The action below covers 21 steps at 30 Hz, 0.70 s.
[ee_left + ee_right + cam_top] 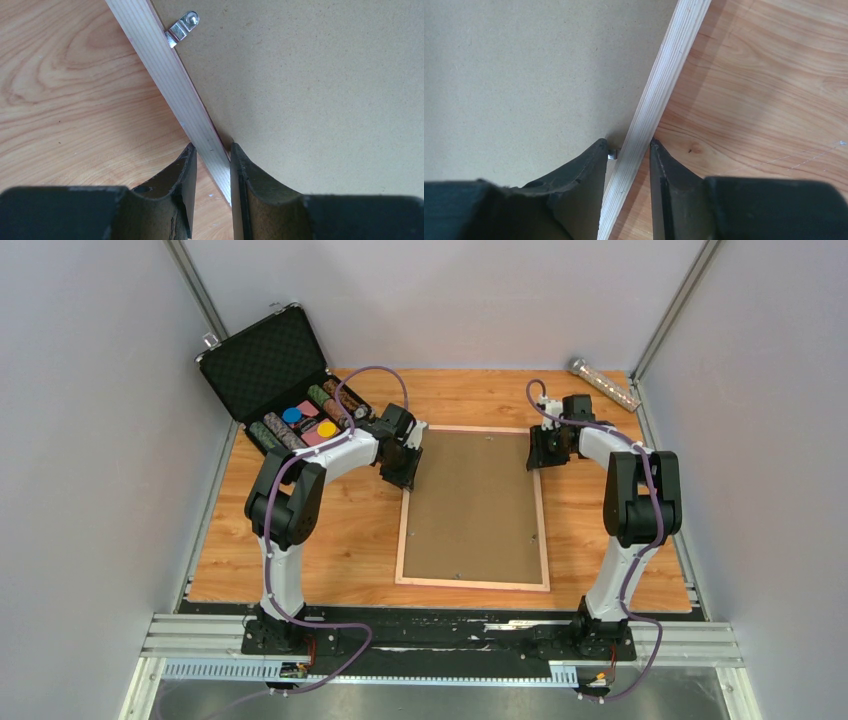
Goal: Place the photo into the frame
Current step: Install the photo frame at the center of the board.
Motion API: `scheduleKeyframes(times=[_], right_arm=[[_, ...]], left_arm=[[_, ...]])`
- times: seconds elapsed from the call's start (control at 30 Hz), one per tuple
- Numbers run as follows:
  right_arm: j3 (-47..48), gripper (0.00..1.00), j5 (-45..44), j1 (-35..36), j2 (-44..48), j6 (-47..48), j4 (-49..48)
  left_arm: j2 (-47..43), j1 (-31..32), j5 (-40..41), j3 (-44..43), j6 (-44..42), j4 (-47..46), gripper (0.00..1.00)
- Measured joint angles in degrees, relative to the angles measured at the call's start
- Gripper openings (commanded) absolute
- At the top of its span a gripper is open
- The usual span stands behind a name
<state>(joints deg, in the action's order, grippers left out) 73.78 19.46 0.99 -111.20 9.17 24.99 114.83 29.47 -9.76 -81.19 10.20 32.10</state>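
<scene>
The frame [403,530] lies face down in the middle of the table, its light wood back up. A plain brown backing board [473,505] fills it. The photo is hidden. My left gripper [402,472] points down at the frame's left rail near the far corner. In the left wrist view its jaws [211,146] are shut on that rail [170,80], one finger on each side. My right gripper [540,453] stands astride the right rail [659,85]. There its jaws [627,142] are open, with the outer fingertip against the wood and a small gap at the inner one.
A metal turn clip [182,29] sits on the left rail, and a small metal tab [612,155] shows by the right gripper's inner finger. An open black foam-lined case [285,390] with coloured items stands far left. A shiny tube [604,383] lies at the far right.
</scene>
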Motion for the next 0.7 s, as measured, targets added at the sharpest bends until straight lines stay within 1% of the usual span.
scheduleKeyframes(times=[0.27,0.33,0.53,0.7], right_arm=[[0.0,0.34,0.6,-0.2,0.0,1.0,0.3],[0.1,0.36,1.0,-0.3,0.0,0.6,0.6],[0.3,0.41,3.1,-1.7,-0.1,-2.4,2.6],[1.1,0.43,4.9,-3.5,-0.5,-5.5,4.1]], left_arm=[[0.0,0.0,0.0,0.0,0.0,0.0,0.00],[0.0,0.0,0.0,0.0,0.0,0.0,0.00],[0.0,0.0,0.0,0.0,0.0,0.0,0.00],[0.0,0.0,0.0,0.0,0.0,0.0,0.00]])
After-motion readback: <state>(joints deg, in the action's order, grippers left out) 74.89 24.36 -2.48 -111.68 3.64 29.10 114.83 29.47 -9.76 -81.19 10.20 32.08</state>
